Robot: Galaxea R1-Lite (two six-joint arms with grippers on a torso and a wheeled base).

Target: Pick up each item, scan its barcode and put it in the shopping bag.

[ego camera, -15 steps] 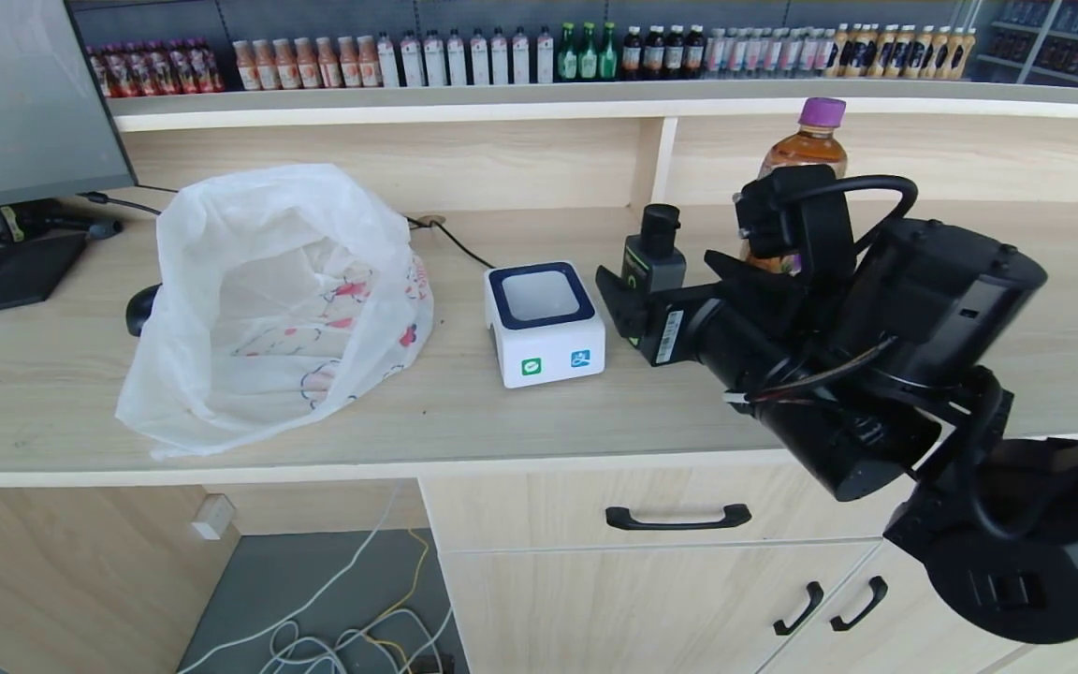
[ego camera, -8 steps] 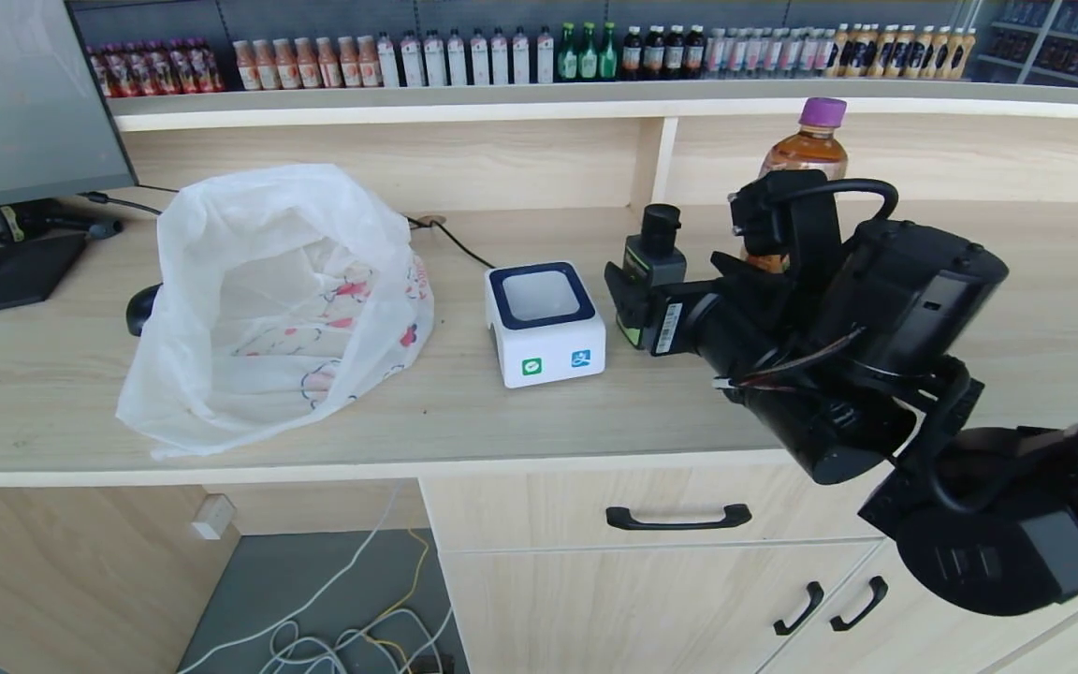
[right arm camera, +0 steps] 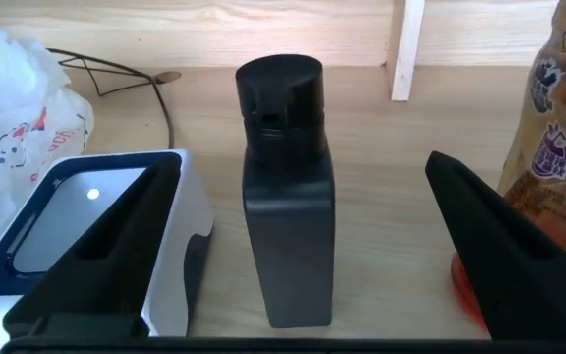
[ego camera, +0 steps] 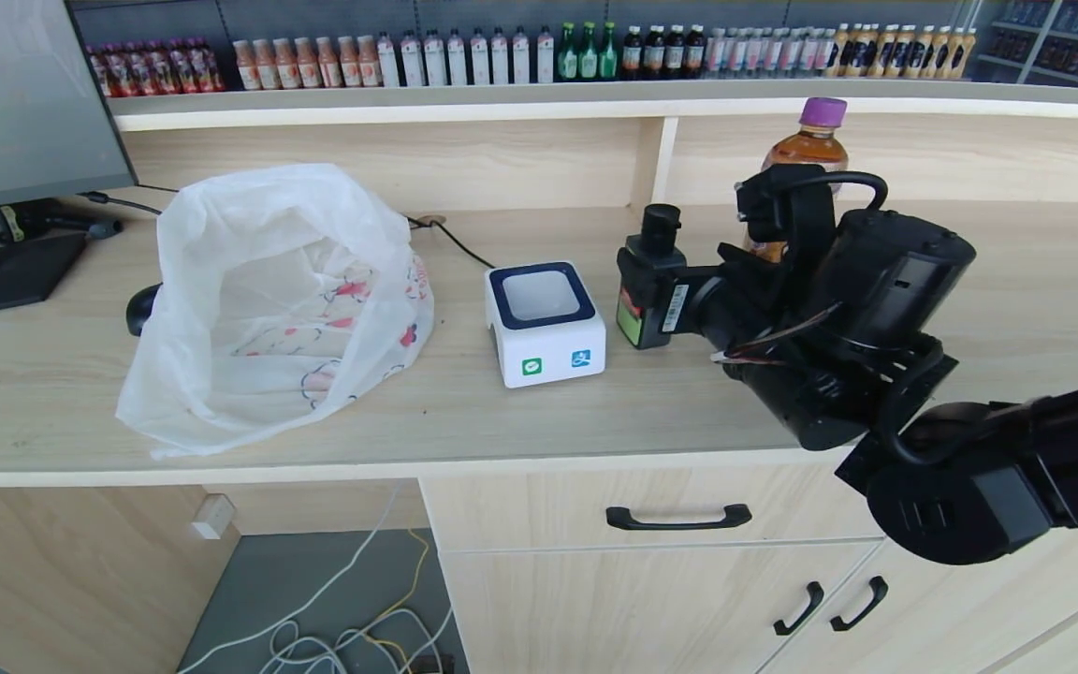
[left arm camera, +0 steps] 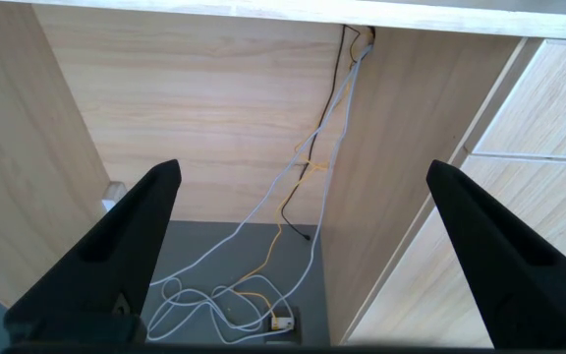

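Note:
A black flat bottle with a black cap (ego camera: 660,232) stands upright on the counter just right of the white barcode scanner (ego camera: 544,323). My right gripper (ego camera: 644,298) is open and straddles this bottle at mid-height; in the right wrist view the black bottle (right arm camera: 288,236) stands between the right gripper's (right arm camera: 303,172) fingers, with a gap on each side. A tea bottle with a purple cap (ego camera: 810,140) stands behind my right arm. The white shopping bag (ego camera: 277,300) gapes open at the left. My left gripper (left arm camera: 303,256) hangs open below the counter.
A monitor (ego camera: 24,94) and its stand occupy the counter's far left, with a black mouse (ego camera: 138,309) beside the bag. A cable (ego camera: 459,245) runs behind the scanner. A vertical divider (ego camera: 653,159) stands at the back. Loose cables (left arm camera: 263,285) lie on the floor under the counter.
My right arm has moved forward towards the back of the counter. Its open fingers now straddle the black bottle instead of standing in front of it.

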